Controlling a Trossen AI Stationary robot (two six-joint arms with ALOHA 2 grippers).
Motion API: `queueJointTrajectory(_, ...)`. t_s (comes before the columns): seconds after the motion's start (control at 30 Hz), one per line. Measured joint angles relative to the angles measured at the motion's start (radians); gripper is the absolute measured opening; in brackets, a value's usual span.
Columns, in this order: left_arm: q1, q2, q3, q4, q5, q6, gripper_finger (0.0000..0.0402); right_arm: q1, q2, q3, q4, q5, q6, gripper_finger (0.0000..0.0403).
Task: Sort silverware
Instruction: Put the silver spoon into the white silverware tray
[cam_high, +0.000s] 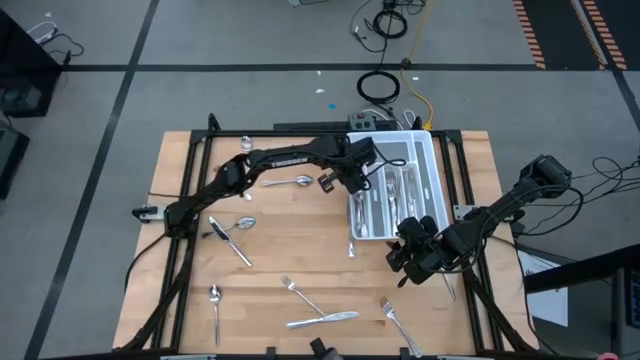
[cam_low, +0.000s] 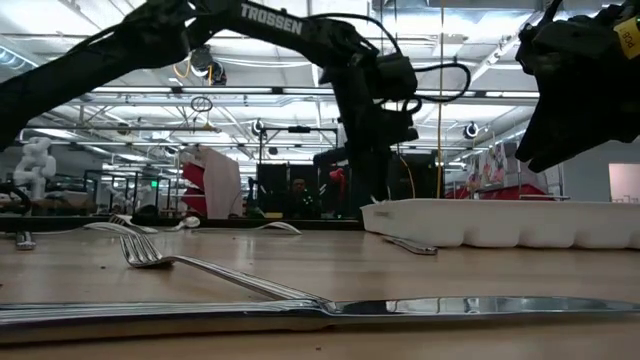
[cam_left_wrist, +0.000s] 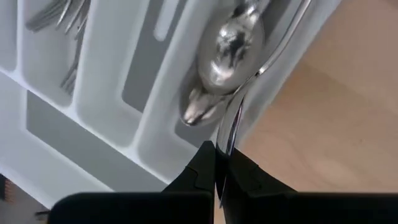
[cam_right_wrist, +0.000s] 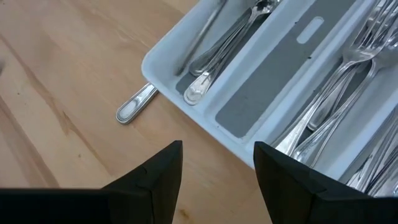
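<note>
My left gripper (cam_high: 356, 184) is over the left side of the white tray (cam_high: 420, 150), shut on a slim silver piece (cam_left_wrist: 249, 87) whose kind I cannot tell. Below it, spoons (cam_left_wrist: 230, 43) lie in the tray's outer compartment. Forks (cam_right_wrist: 348, 68) and other pieces fill further compartments. My right gripper (cam_right_wrist: 217, 168) hovers open by the tray's near end (cam_high: 372, 236) and touches nothing. Loose silverware lies flat on the wood: a spoon (cam_high: 290, 183), a spoon (cam_high: 240, 224), a knife (cam_high: 235, 248) and a fork (cam_high: 300, 294). My left gripper pinches the slim metal shaft (cam_left_wrist: 226, 138) between its two fingertips, coming from above and slanting steeply down. The piece runs on ahead of the fingers, along the tray's outer wall. Whether its far end rests in the tray cannot be told.
A short handle (cam_right_wrist: 134, 106) lies on the wood against the tray's near corner. More pieces lie near the table's front edge: a spoon (cam_high: 214, 300), a knife (cam_high: 325, 320), a fork (cam_high: 397, 316). Cables (cam_high: 380, 88) lie on the floor beyond the table.
</note>
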Motion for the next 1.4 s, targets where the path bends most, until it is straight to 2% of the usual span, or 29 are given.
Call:
queueJointTrajectory(0.33,0.015,0.003,0.0,0.004,0.005,0.033,0.0005,0.0,0.0,0.0,-0.025,0.002,-0.047,0.0187)
queueJointTrajectory(0.67,0.007,0.003,0.0,0.019,0.007,0.03,0.0022,0.0,0.0,0.0,-0.034,0.003,-0.052,0.0187)
queueJointTrajectory(0.9,0.006,0.003,0.0,0.071,0.009,-0.083,0.0025,0.0,0.0,0.0,-0.034,0.003,-0.05,0.0187)
queueJointTrajectory(1.4,0.001,0.003,-0.001,0.03,0.009,-0.115,0.0027,0.0,0.0,0.0,-0.033,0.003,-0.055,0.0187)
